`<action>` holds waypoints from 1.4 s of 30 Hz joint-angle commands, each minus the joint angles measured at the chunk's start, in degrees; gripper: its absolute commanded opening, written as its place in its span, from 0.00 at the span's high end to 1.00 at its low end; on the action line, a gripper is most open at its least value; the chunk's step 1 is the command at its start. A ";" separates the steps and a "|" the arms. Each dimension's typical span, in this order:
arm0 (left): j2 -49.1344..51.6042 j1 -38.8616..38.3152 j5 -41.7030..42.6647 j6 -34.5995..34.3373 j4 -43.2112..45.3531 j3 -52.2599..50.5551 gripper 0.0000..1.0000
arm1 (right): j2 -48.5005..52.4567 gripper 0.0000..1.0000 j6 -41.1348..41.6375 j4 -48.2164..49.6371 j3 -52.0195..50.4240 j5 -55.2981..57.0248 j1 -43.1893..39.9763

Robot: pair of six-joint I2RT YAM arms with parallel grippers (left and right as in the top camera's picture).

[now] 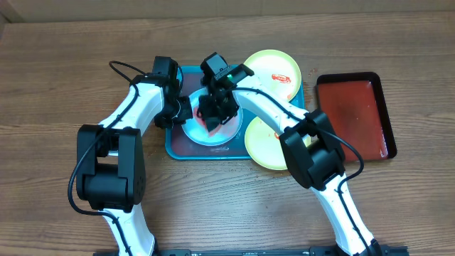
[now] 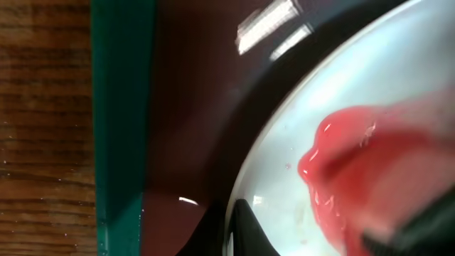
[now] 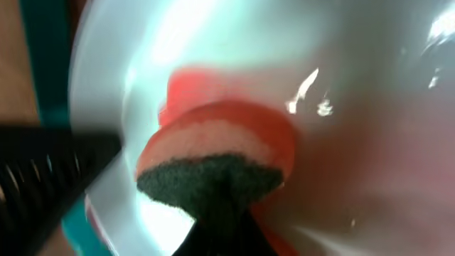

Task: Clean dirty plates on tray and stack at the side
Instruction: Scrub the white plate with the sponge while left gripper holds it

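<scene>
1. Sponge point(image 3: 217, 146) comes nearest in the right wrist view. We see a pink-orange pad with a dark scouring layer, pinched at that dark layer by the right gripper point(image 3: 222, 203), whose jaws stand narrow around it.
2. Under the sponge lies the blue-white plate point(image 3: 370, 85), and the pad's pink side presses on a red smear point(image 3: 188, 82) on the plate's floor.
3. At the plate's left edge sits the left gripper point(image 1: 181, 110). In its own view one dark finger point(image 2: 245, 226) overlaps the plate's rim, and the jaws are shut, at most pinching the thin rim.
4. This plate rests in the left half of the tray point(image 2: 119, 107), whose teal rim runs just beside it.
5. Farther right, the nearer yellow-green plate point(image 1: 261, 148) lies over the tray's near right corner, partly under the right arm point(image 1: 266, 105).
6. Beyond it, the farther yellow-green plate point(image 1: 274, 67) lies over the far right corner, with red streaks on it.
7. Well to the right, apart from the teal tray, the dark-red tray point(image 1: 355, 107) lies on the wooden table point(image 1: 64, 57).
</scene>
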 commanded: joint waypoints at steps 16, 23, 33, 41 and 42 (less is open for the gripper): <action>1.29 -0.44 0.00 -0.15 -0.02 -1.27 0.96 | 0.79 0.96 -0.50 -2.43 3.56 35.93 -1.03; 1.29 -0.44 0.02 -0.15 -0.15 -1.27 0.96 | 3.76 0.96 -2.08 6.67 3.54 7.26 -0.76; 1.29 -0.44 0.00 -0.15 -0.15 -1.27 0.96 | 4.15 0.96 -6.69 -6.45 3.63 -3.96 -0.22; 1.29 -0.44 0.00 0.28 -0.24 -1.27 0.96 | 2.91 0.96 -5.62 -17.35 4.48 22.88 -1.99; 1.29 -0.44 0.00 0.28 -0.22 -1.27 0.96 | 2.89 0.96 -4.15 -17.38 4.98 27.30 -2.03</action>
